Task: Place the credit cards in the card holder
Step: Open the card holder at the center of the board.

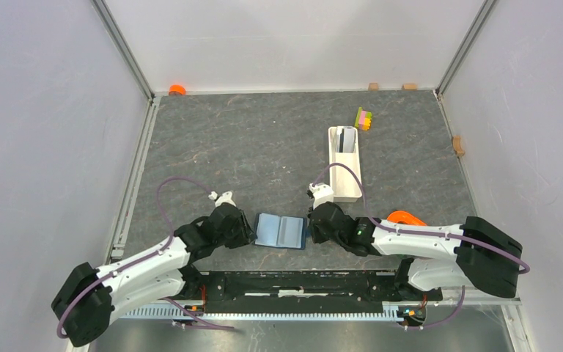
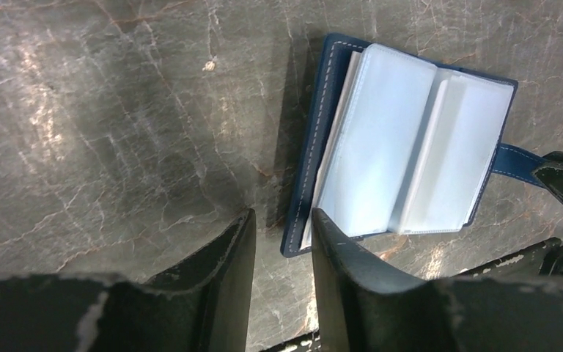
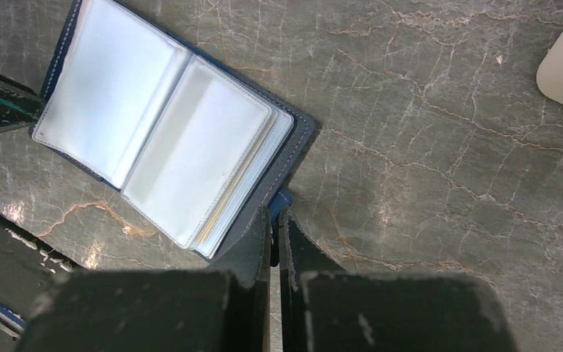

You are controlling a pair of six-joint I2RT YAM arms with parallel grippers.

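Right gripper (image 3: 273, 217) has its two dark fingers pressed together on the blue closing strap at the right edge of the card holder (image 3: 161, 139), low in the right wrist view, which steadies that side on the marbled grey table (image 1: 249, 147). Left gripper (image 2: 282, 217) sits at the opposite edge with its fingers apart. In the left wrist view one finger overlaps the holder's lower left corner and the other stands over bare table just beside it, so it grasps nothing. The holder lies open in the lower middle of the overhead view, between the two grippers. Its pale clear sleeves face up and look unfilled, as far as can be told. The credit cards (image 1: 347, 138) appear as a small grey stack standing at the far end of the white tray (image 1: 343, 188), up and to the right of the holder and well apart from it. The step in hand looks like opening and steadying the holder, with no card in yet. Next, one arm should hold the holder open while the other reaches to the tray, pinches a single card by its edge and brings it squarely to a sleeve mouth.
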